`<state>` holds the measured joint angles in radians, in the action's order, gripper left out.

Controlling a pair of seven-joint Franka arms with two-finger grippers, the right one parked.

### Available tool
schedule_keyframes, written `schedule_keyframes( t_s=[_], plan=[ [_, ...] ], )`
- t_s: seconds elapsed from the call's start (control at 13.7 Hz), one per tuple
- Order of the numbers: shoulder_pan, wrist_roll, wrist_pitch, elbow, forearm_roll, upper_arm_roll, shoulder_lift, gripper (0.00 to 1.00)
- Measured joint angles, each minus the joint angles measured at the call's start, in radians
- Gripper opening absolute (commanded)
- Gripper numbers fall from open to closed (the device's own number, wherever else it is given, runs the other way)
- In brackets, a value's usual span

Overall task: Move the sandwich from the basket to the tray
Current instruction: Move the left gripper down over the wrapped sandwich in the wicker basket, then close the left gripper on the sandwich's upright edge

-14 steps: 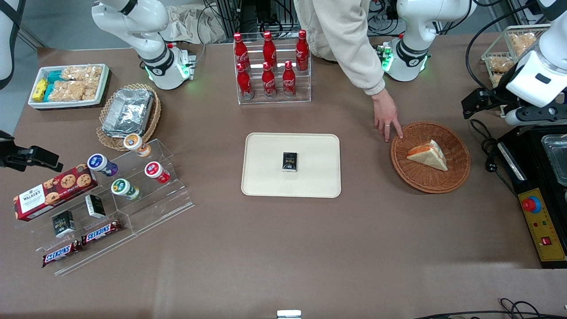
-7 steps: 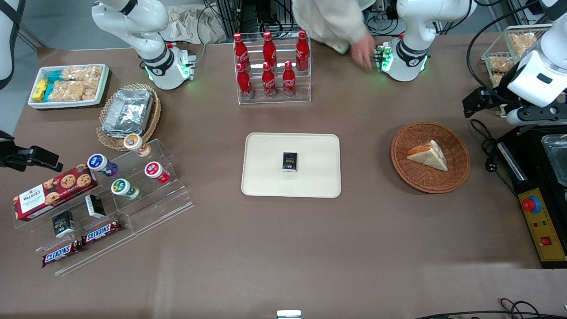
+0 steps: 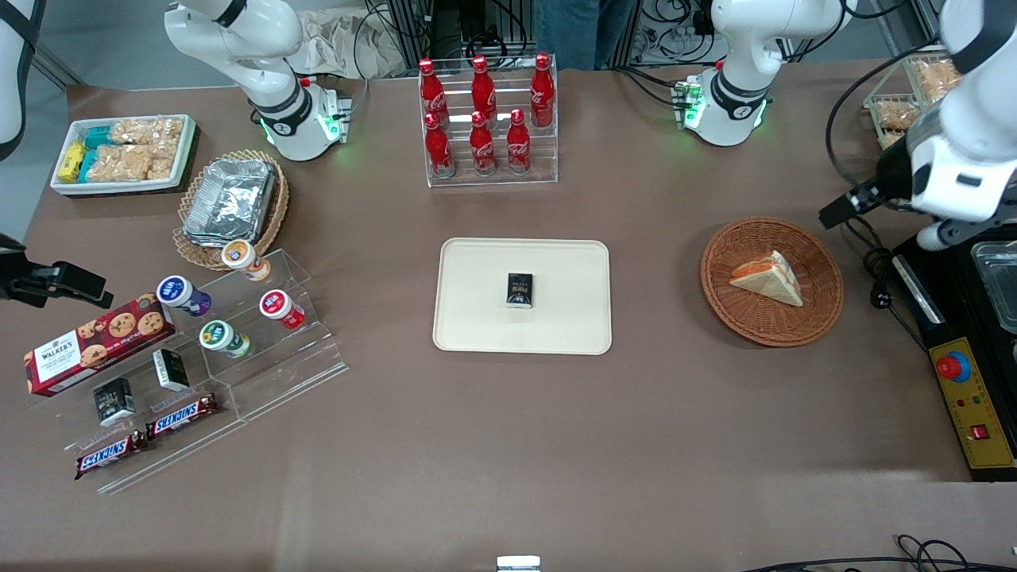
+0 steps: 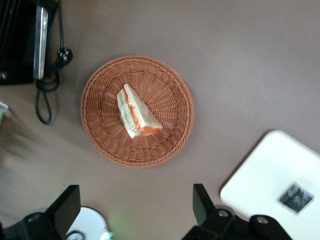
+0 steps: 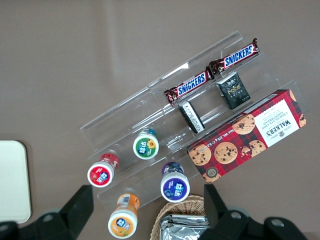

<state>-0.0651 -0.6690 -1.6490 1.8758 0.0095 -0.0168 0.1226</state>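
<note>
Front view for me: sandwich (image 3: 767, 279) sits in the basket (image 3: 818, 318), tray (image 3: 572, 330) nearby, and my gripper (image 4: 135, 207) hangs above, fingers spread wide, holding nothing.

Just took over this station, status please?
Gripper open, empty, above the table beside the basket. Sandwich lying in the basket, untouched. Tray holds a small dark box. Nothing between basket and tray.

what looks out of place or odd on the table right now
Only one thing: a small dark box already lies in the middle of the tray. The sandwich sits tidily in the basket; the open gripper hangs high above them.
</note>
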Motion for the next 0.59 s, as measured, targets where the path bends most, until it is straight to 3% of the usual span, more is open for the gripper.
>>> schedule_keyframes(
  t_s=[0.29,0.59],
  plan=[
    [0.007,-0.305,-0.224,0.303,0.016,0.007,0.051,1.0],
    [0.013,-0.423,-0.426,0.484,0.059,0.008,0.0,1.0]
  ],
)
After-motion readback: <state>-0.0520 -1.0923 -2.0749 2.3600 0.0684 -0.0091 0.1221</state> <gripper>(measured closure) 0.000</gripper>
